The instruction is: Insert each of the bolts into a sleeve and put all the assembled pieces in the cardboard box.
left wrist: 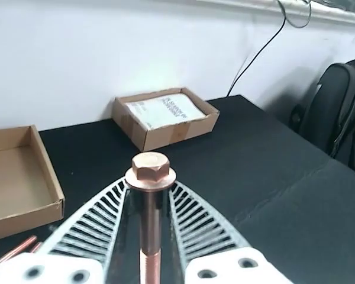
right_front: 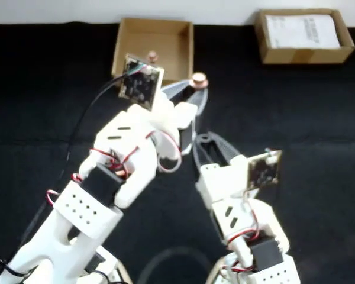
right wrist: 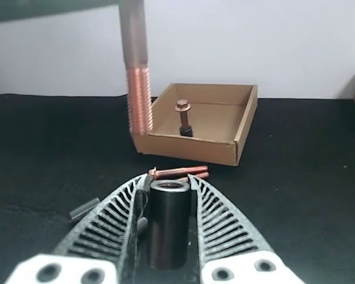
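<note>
My left gripper [left wrist: 151,184] is shut on a copper bolt [left wrist: 149,207], hex head [right_front: 198,79] up, held in the air beside the cardboard box [right_front: 186,41]. My right gripper [right wrist: 169,181] is shut on an upright black sleeve [right wrist: 169,225], well above the table just below and in front of the left one [right_front: 192,92]. The bolt's threaded end [right wrist: 138,94] hangs above and a little to one side of the sleeve's open mouth, apart from it. One assembled bolt and sleeve [right wrist: 183,119] stands in the box [right wrist: 189,148].
Two loose copper bolts [right wrist: 177,173] lie on the black table in front of the box. A spare black sleeve [right wrist: 83,208] lies near them. A second box with a printed sheet [right_front: 302,32] sits at the back right.
</note>
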Robot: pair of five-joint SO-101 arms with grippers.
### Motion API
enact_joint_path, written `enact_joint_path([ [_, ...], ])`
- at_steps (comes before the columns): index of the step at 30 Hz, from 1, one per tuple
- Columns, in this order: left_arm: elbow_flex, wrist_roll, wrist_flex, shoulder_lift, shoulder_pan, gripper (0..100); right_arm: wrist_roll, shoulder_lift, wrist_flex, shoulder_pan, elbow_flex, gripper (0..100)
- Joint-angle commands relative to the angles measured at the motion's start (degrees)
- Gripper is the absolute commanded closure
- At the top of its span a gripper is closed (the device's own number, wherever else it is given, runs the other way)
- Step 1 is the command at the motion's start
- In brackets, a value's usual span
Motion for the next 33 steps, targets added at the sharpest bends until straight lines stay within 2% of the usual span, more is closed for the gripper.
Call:
enact_joint_path([
  [1, -1.98, -0.09, -1.32, 1.36, 2.86, 99, 0.35, -0.66, -1.27, -0.40, 0.13, 99.2],
  [13, -1.10, 0.00, -1.32, 7.16, 4.26, 99, 0.35, -0.92, -1.27, -0.22, 0.31, 99.2],
  [26, 0.48, 0.09, 0.09, 7.25, 4.35, 99, 0.53, -0.48, -5.32, 0.04, 0.31, 99.2],
  [33, 2.33, 5.27, -0.44, 7.08, 4.18, 99, 0.53, -0.48, -5.32, 0.04, 0.48, 99.2],
])
